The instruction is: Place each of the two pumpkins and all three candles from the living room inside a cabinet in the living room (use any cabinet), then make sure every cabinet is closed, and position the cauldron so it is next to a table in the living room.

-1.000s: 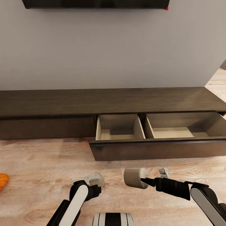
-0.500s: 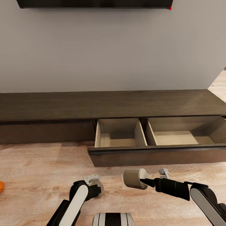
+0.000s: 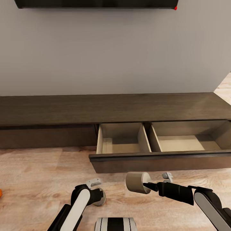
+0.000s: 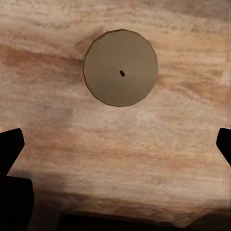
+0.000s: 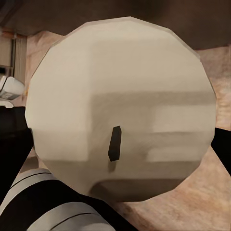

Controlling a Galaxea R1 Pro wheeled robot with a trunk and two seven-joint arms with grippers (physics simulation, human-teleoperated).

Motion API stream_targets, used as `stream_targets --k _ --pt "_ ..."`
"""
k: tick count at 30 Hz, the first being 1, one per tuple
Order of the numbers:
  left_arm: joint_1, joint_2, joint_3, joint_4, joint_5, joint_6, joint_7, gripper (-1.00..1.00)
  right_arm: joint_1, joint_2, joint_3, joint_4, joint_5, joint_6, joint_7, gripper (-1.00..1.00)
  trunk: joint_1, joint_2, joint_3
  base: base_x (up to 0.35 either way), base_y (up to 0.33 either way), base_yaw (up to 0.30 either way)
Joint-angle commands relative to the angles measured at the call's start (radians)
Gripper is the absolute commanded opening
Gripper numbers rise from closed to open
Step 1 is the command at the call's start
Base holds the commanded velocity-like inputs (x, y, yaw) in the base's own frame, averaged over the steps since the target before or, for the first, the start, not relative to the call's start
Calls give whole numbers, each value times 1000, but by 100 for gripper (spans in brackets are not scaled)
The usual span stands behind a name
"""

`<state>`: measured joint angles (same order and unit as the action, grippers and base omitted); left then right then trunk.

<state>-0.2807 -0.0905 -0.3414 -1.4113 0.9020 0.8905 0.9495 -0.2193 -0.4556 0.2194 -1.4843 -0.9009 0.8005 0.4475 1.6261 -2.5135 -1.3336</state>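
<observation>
The right gripper (image 3: 148, 185) is clamped on a candle (image 3: 137, 182), held on its side above the floor (image 3: 38, 166), just short of the cabinet's (image 3: 96, 107) open drawer (image 3: 154, 162). Lift it clear of the drawer front before advancing, then lower it into a compartment. The left gripper (image 3: 96, 189) is spread apart above a second candle (image 4: 121, 67) on the floor.
</observation>
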Motion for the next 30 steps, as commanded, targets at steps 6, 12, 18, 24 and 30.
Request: stream_targets --k 6,12,18,24,30 --pt "0 0 -1 0 0 0 0 100 0 0 0 0 -1 0 0 -100 0 0 0 164 0 0" --pt "0 0 1 0 0 0 0 100 0 0 1 0 -1 0 0 -100 0 0 0 23 0 0" --pt "0 0 0 0 0 -1 0 100 0 1 0 1 -1 1 -1 -100 0 0 0 31 0 0" --pt "0 0 0 0 0 -1 1 100 0 1 0 1 -1 2 -1 -100 0 0 -4 9 0 0" --pt "0 0 -1 1 -1 -16 0 100 0 0 -1 0 -2 8 2 -100 3 -2 -27 0 0 0"
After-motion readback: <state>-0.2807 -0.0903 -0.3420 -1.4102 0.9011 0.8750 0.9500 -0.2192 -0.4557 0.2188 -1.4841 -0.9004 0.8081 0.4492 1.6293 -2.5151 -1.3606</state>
